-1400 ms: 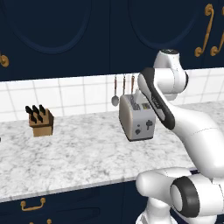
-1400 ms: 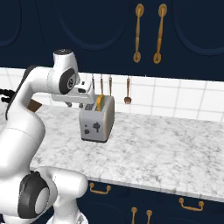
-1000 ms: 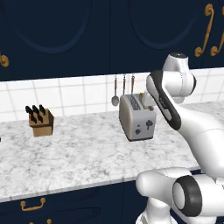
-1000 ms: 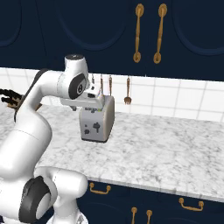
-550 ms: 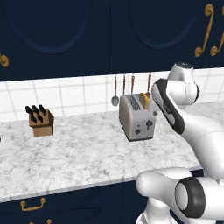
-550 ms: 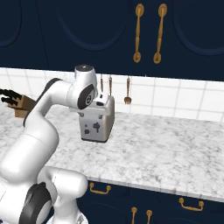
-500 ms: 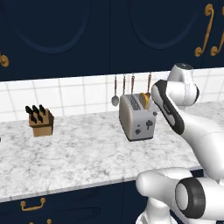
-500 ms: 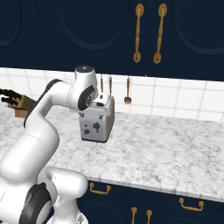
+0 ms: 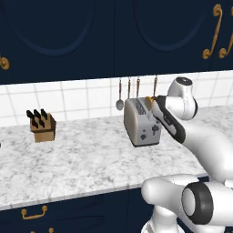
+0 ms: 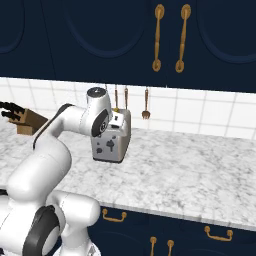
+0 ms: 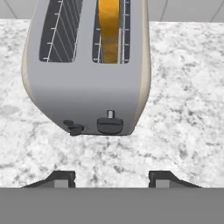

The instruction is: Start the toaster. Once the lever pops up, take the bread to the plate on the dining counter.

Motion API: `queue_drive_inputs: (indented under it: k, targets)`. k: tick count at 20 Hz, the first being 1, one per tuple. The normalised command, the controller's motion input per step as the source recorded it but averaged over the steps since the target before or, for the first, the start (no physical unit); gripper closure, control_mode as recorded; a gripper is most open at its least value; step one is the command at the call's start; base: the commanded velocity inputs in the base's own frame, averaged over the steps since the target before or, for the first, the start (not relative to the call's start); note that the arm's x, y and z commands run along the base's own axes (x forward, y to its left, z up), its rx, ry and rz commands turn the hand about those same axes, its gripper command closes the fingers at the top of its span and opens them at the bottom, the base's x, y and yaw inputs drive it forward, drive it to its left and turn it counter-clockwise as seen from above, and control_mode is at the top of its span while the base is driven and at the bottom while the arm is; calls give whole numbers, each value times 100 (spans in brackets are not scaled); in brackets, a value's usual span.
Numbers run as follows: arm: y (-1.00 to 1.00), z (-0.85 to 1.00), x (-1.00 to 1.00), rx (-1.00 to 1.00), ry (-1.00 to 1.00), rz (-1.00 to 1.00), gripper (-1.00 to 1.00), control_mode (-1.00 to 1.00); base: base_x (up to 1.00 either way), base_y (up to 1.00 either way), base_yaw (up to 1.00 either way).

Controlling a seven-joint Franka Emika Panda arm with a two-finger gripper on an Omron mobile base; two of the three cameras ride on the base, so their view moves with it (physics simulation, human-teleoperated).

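Toaster [image 11: 87, 65]: silver-grey, rounded top, two slots, standing on the marble counter [image 11: 183, 87] directly ahead of and below the gripper [image 11: 109, 177]. End face toward the hand, carrying a small dark knob [image 11: 74, 128] and a larger dark lever [image 11: 109, 124] low on that face. In the left base view the toaster [image 9: 142, 122] stands just left of the arm's wrist; in the right base view the toaster [image 10: 112, 137] sits partly behind the hand.

Bread [image 11: 109, 30]: one golden-tan slice, upright in the slot that lies to the right in the hand view, centred between the gripper's two tips and beyond them. The other slot is bare wire. Its top edge shows as a small orange corner [image 9: 149, 101] above the toaster, just beside the wrist.

Gripper: fingertips [image 11: 61, 178] set well apart, both in front of the toaster's end face, nothing between them, touching nothing; jaws parted, no hold on anything.

Counter: white-grey speckled marble running under and past the gripper on both sides.

Hanging utensils [image 9: 129, 91]: a row on the white tiled wall behind the toaster, beyond the gripper.

Knife block [image 9: 42, 126]: wooden, dark handles, well apart from the gripper, far along the counter.

Cabinets [image 10: 100, 40]: dark navy doors with brass handles, above the gripper.
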Motion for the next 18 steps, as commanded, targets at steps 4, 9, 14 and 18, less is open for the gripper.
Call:
queue_drive_inputs:
  k: [4,9,14,18]
  targets:
    - [0,-2,56,0,0,0,100,-100,0,0,0]
    - [0,-15,13,0,0,0,100,-100,0,0,0]
    - [0,-32,0,0,0,0,100,-100,0,0,0]
    - [0,-36,0,0,0,0,100,-100,0,0,0]
